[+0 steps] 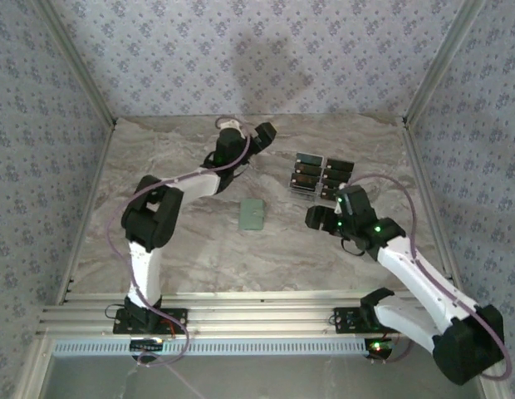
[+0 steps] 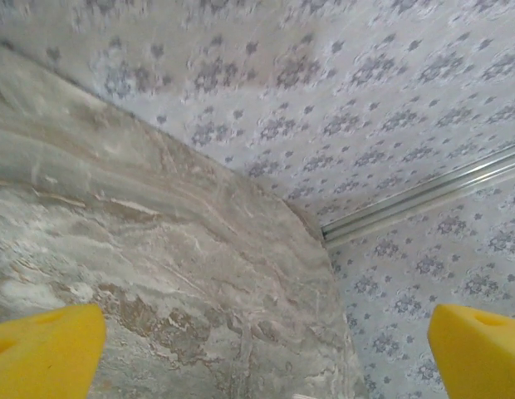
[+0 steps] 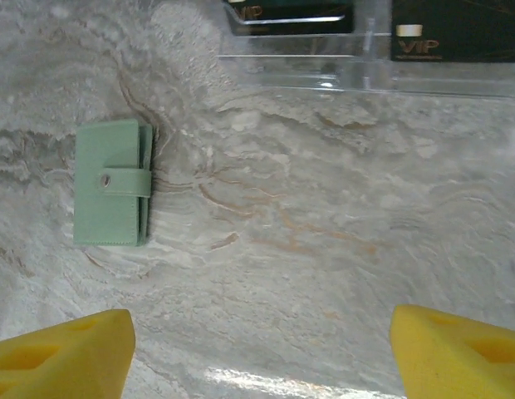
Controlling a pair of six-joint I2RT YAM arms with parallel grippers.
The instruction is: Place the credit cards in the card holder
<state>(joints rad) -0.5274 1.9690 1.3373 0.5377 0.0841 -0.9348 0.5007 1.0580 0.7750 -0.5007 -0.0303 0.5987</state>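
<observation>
Probably light, stiff and slick: thin black credit cards (image 1: 311, 176), ranked in two columns in a clear plastic rack (image 3: 357, 73) right of middle on the table (image 1: 199, 249), so best pinched across an exposed edge and lifted out singly. Expect a softer, grippier card holder (image 3: 112, 195), lying flat and strapped shut, apart from the rack to its left, contents hidden. Find left gripper (image 2: 266, 341) fingers spread wide over bare table, right gripper (image 3: 262, 337) fingers likewise apart, clamping nothing, above the stretch between rack and holder.

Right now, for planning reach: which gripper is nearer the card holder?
The right gripper, level with the card holder; the left gripper sits far off toward the back wall.
</observation>
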